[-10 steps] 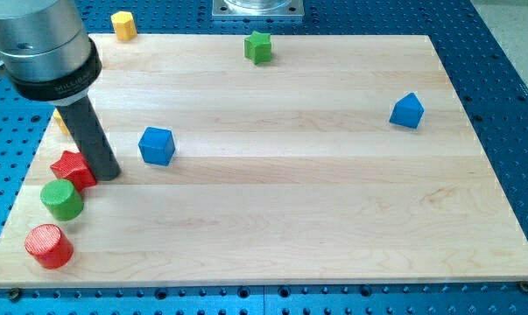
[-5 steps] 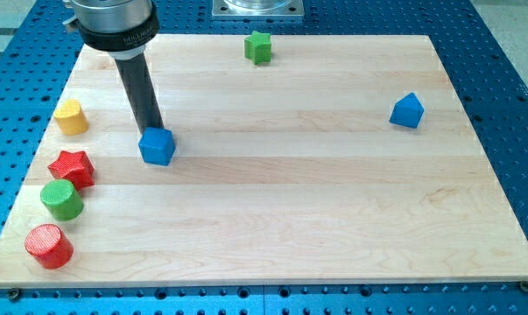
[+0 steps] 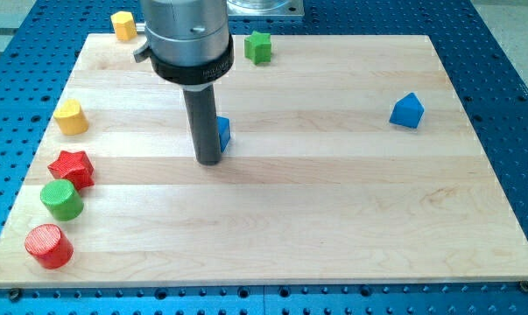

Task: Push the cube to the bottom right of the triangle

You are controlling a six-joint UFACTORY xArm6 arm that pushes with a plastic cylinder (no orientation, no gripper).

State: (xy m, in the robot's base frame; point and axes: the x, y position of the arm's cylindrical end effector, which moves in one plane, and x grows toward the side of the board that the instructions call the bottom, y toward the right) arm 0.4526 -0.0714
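The push is under way: my tip (image 3: 209, 161) bears on the view's left side of the blue cube (image 3: 222, 133), which lies left of centre on the board (image 3: 334, 219) and is mostly hidden behind the rod; the rod grasps nothing. The blue triangle (image 3: 407, 110) sits well apart toward the view's right. The next move calls for a long rightward push, angled slightly downward, ending below and right of the triangle.

Blue cube (image 3: 223, 134) mid-board; blue triangle (image 3: 407, 111) far right.

A robotics lab bench. A pale wooden board (image 3: 334, 201) lies on a blue perforated metal table (image 3: 509, 96). A grey metal mounting plate (image 3: 262, 7) sits at the table's top edge.
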